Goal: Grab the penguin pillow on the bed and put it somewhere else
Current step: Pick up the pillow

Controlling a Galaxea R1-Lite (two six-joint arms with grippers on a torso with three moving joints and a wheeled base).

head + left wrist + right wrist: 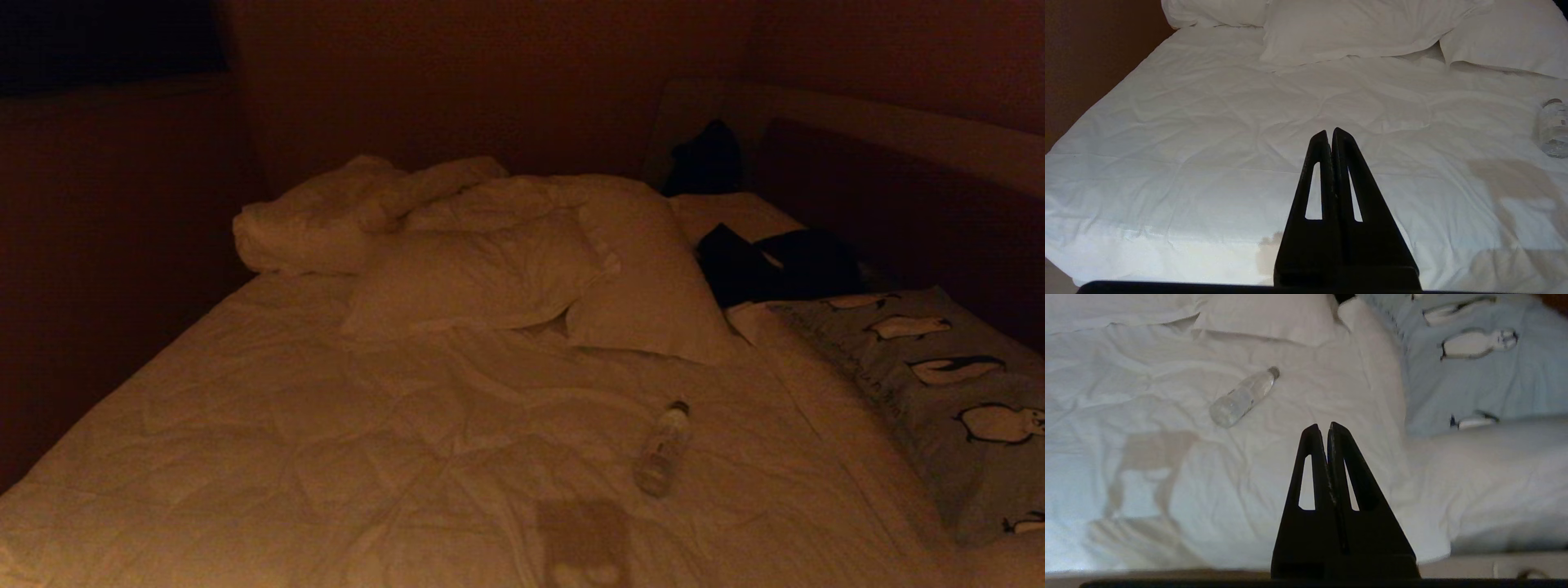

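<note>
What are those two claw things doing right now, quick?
Left gripper: fingers closed, holding nothing, above the bed.
Right gripper: fingers closed, holding nothing, short of the penguin pillow.

Head view is reading very dim, with a heavy orange-brown cast; walls are falling into near black. Both wrist views are exposing far brighter. The bed (pixel 1167 134) sheet is blowing out toward its near edge. Soft brown shadows are falling across the duvet. The penguin pillow (pixel 1474 375) is showing slightly soft.
</note>
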